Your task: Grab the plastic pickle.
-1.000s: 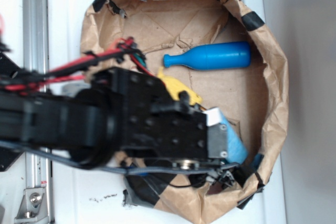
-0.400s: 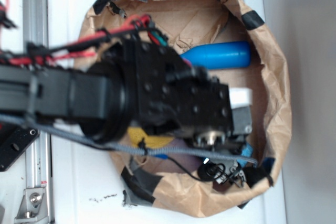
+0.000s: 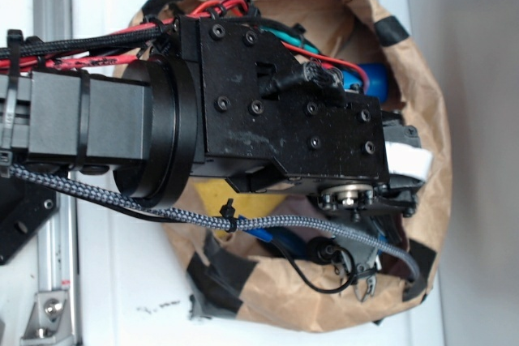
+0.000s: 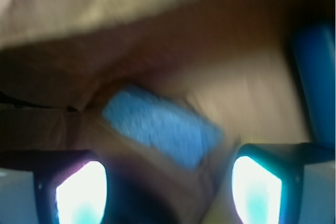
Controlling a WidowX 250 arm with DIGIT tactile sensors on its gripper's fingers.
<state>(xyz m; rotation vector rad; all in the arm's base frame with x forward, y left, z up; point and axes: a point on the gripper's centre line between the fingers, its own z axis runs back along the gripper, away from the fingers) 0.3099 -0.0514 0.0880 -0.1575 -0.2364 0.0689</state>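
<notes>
The gripper (image 4: 168, 188) is hanging low inside the paper bowl (image 3: 426, 131), near its right wall, with its fingers (image 4: 79, 190) standing wide apart and nothing showing between them. The pickle is not showing in either view. The arm (image 3: 268, 119) is covering most of the bowl's floor from above, and the blurred wrist view is taking in only brown paper, the sponge (image 4: 160, 124), the bottle (image 4: 315, 72), part of a yellow thing and a dark thing at the bottom. So which way the pickle lies from the gripper, and how its long axis is running, cannot be told. What the gripper is actually facing is the sponge. It is lying just ahead of the open fingers, roughly centred between them, with its long side slanting from upper left to lower right in the wrist view. The bottle is standing off to the right of that view, beyond the right finger. From above, only its blue end (image 3: 373, 77) is peeking out past the arm toward the bowl's upper right rim. A yellow thing (image 3: 235, 198) is showing under the arm nearer the lower left rim. The pickle is probably sitting somewhere beneath the arm's body or outside the wrist camera's narrow field. Closing here would likely be catching the sponge instead, so the coming move seems to be calling for finding the pickle before any descent.
</notes>
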